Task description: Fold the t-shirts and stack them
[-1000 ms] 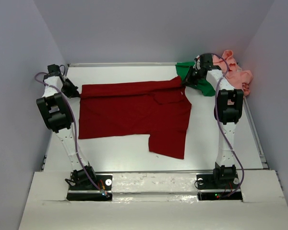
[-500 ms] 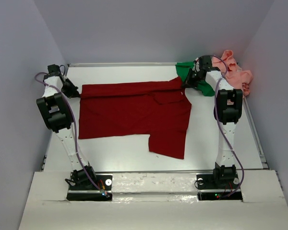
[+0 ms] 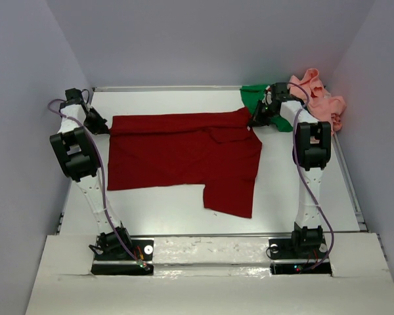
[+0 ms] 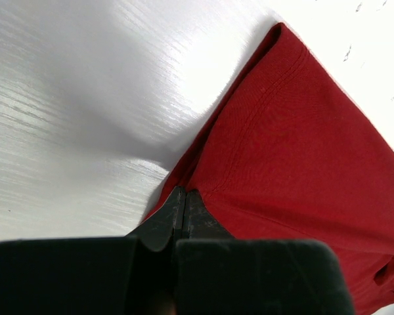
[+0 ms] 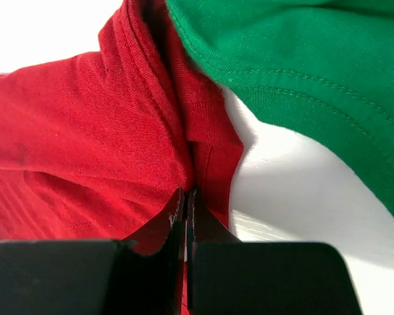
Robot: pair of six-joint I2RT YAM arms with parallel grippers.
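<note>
While both arms reach to the far side of the table [image 3: 171, 210], we see the red shirt [image 3: 184, 154] spread mostly flat across its middle, with one part extending toward the near edge on the right. We find the left gripper [image 4: 184, 200] clenched on the shirt's far left corner, its jaws pressed together with a thin edge of red cloth pinched between them just above the white surface. The right gripper [image 5: 188, 197] is likewise clamped on the far right corner, where the cloth bunches into ridges at the grip. The green shirt [image 5: 302, 59] lies just beside that corner, seemingly touching the red cloth, though we cannot be sure that it overlaps. The pink shirt [image 3: 318, 98] sits crumpled at the table's far right, beside the green one.
</note>
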